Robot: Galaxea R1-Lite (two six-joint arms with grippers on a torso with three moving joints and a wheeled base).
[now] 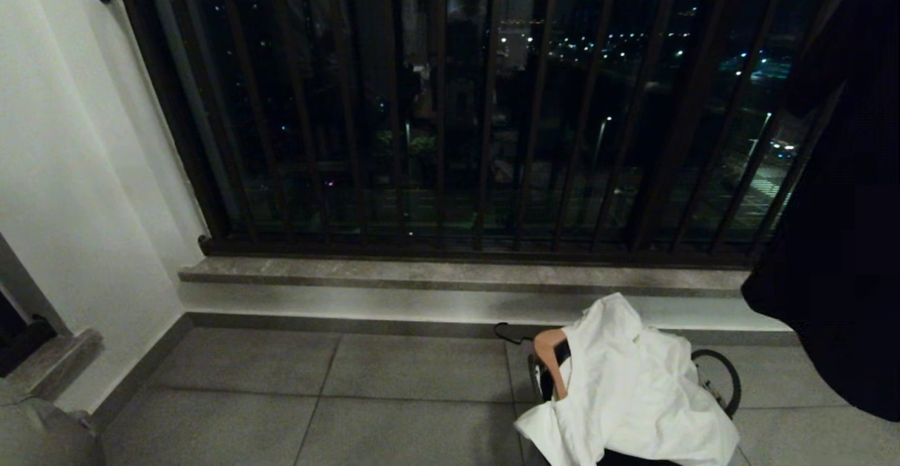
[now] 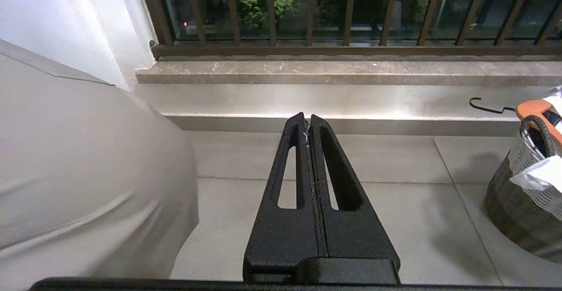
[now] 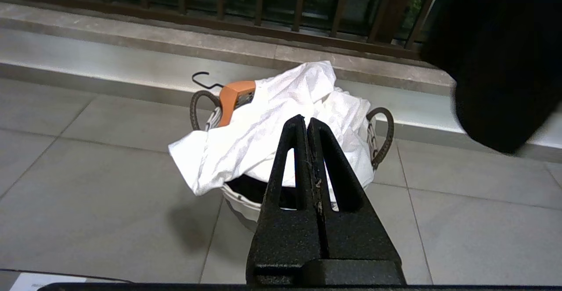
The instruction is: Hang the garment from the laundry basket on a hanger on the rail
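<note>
Both jaws are clenched and empty: left gripper (image 2: 308, 122) idle, right gripper (image 3: 304, 124) aimed at the basket (image 3: 239, 203) on the floor by the step. A white garment (image 3: 281, 124) drapes over it, on an orange hanger (image 3: 230, 100). Best to open wide, then pinch the hanger neck. No clothes rail shows; the basket's inside is hidden.

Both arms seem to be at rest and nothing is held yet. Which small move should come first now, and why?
Probably open the right tool and lower it toward the white garment. This tool is shut, empty and aimed at the laundry basket, where the garment lies draped over the rim beside the orange hanger. The left tool is shut too, farther from the basket.
</note>
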